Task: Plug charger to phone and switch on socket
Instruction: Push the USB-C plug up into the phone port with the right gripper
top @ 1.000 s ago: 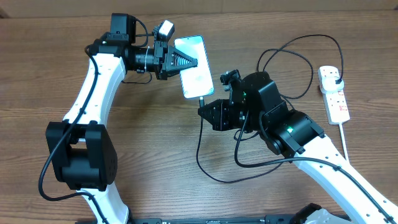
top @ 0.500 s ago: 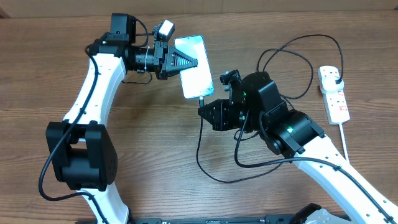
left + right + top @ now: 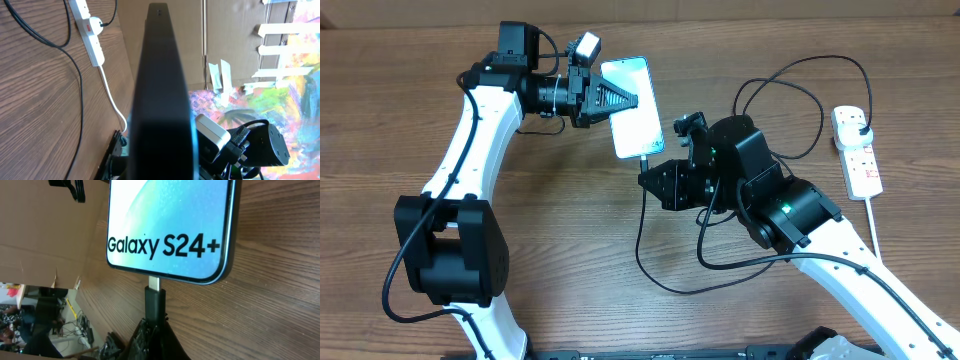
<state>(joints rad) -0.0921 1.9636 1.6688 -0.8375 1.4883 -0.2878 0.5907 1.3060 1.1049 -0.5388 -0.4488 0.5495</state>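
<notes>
The phone (image 3: 634, 118) has a light-blue screen reading "Galaxy S24+" (image 3: 165, 230). My left gripper (image 3: 620, 100) is shut on its left edge and holds it. In the left wrist view the phone's dark edge (image 3: 160, 100) fills the middle. My right gripper (image 3: 650, 168) is shut on the charger's black connector (image 3: 155, 302), whose metal tip meets the phone's bottom edge. The black charger cable (image 3: 642, 250) loops over the table to a black plug (image 3: 861, 128) in the white socket (image 3: 858, 152) at the right, also in the left wrist view (image 3: 90, 32).
The socket's thick white cord (image 3: 873, 225) runs toward the front right. More black cable (image 3: 790, 85) loops behind the right arm. Cardboard (image 3: 225, 45) and a colourful sheet (image 3: 280, 85) lie beyond the table.
</notes>
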